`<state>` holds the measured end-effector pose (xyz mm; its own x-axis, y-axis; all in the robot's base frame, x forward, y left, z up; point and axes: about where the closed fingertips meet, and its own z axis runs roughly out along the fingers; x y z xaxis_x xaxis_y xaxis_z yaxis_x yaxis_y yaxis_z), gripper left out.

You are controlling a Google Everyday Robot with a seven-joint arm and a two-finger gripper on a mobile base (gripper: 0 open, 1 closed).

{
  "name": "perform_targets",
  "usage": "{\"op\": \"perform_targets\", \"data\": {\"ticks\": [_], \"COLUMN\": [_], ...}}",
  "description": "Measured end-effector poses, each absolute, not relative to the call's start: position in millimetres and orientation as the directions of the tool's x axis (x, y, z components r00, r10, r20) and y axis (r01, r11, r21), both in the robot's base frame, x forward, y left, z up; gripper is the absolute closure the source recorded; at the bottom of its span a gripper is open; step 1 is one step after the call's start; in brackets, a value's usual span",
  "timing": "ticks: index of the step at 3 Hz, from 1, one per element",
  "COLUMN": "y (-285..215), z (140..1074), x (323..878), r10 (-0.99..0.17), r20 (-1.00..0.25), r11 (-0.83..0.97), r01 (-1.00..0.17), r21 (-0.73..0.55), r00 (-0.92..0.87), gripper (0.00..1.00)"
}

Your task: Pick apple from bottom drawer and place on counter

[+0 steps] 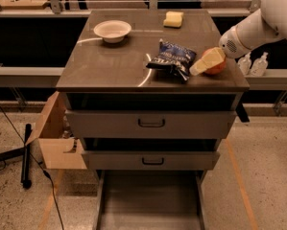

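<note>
The apple [218, 67] is at the tabletop's [119, 63] right front corner, just right of the chip bag [172, 59], with the gripper [208, 65] around it from the right, so any retreat goes rightward; whether it clamps, I cannot tell.

Legible text: none I can read.

The dark snack bag [172, 60] on the counter [114, 66] carries pale print, too blurred to make out. Any lettering on the two small bottles [252, 64] beyond the counter's right edge is too small to tell. My claw [206, 63] is at the apple [218, 67], near the counter's right front corner.
</note>
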<state>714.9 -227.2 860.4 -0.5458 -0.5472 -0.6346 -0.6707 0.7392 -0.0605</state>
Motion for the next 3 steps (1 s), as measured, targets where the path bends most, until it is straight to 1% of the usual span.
{"op": "perform_targets", "data": {"ticks": [1, 2, 3], "y": [-245, -279, -273], "z": [869, 901, 894], "x": [700, 660, 664], "r10": [-0.532, -0.502, -0.508], "r20": [-0.630, -0.639, -0.634], "r11": [0.766, 0.822, 0.814], "r01": [-0.638, -0.552, -0.566], "r21": [-0.073, -0.142, -0.132], "r00": [-0.566, -0.583, -0.583], "gripper": [0.00, 0.00, 0.00]}}
